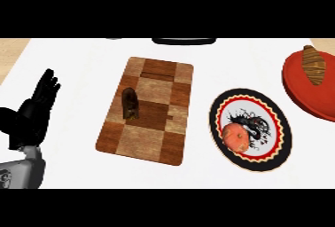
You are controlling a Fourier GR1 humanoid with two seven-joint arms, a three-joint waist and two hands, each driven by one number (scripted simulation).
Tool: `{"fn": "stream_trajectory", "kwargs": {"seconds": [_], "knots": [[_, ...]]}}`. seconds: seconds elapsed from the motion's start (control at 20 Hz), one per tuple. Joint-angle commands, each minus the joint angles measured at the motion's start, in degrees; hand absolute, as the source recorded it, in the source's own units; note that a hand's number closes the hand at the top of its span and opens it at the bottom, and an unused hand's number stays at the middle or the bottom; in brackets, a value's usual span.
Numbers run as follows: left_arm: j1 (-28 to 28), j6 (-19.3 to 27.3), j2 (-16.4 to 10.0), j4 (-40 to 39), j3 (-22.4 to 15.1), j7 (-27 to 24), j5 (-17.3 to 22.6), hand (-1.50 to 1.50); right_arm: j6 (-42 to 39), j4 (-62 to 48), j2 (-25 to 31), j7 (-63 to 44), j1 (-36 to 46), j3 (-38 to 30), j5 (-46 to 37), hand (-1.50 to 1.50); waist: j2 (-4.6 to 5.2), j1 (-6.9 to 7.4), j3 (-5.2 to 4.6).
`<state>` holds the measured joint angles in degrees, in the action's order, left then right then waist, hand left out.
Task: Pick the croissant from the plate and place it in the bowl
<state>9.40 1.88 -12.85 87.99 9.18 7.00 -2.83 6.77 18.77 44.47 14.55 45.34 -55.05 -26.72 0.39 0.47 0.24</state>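
Note:
An orange-brown round item (237,137) lies on the lower left part of a round plate (277,119) with a black and red zigzag rim, right of centre. A red plate (302,93) sits at the right edge, partly cut off by the view. A brown ridged croissant (314,64) rests on the red plate's upper part. My left hand (36,111) stands at the far left, fingers straight and pointing up, holding nothing and far from the plate. My right hand does not show.
A checkered wooden cutting board (153,128) lies between my left hand and the plate, with a small dark upright object (131,103) on it. A dark item (185,41) shows at the counter's far edge. The wooden counter edge (12,53) is at the top left.

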Motion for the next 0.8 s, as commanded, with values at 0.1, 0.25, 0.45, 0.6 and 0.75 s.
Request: {"fn": "stream_trajectory", "kwargs": {"seconds": [0.1,0.25,0.45,0.6,0.75], "knots": [[0.0,0.4,0.9,1.2,-1.0,1.4,-0.5,0.0,-9.7,-2.8,6.3,4.7,-9.4,-5.5,7.3,-1.5,-0.05,-0.17,-0.05],[-1.8,-0.7,-0.9,3.3,0.7,1.7,0.3,0.0,-17.3,-3.4,9.0,6.5,-15.7,-6.9,9.7,-1.5,-0.34,-0.64,-0.11],[-2.0,-1.0,-0.6,0.5,1.0,-1.8,0.2,0.0,-25.8,-4.7,13.2,8.0,-21.4,-9.5,13.7,-1.5,-0.31,-0.93,-0.13],[-1.4,-1.7,-0.9,-0.5,1.5,-1.7,0.8,0.0,-29.9,-5.6,12.4,10.2,-23.0,-10.3,16.5,-1.5,-0.18,-0.43,-0.08],[-2.5,0.8,2.8,1.4,-1.7,-0.6,-1.3,0.0,-30.8,-4.5,11.7,12.7,-25.0,-10.1,18.5,-1.5,-0.27,-0.33,-0.11]]}}
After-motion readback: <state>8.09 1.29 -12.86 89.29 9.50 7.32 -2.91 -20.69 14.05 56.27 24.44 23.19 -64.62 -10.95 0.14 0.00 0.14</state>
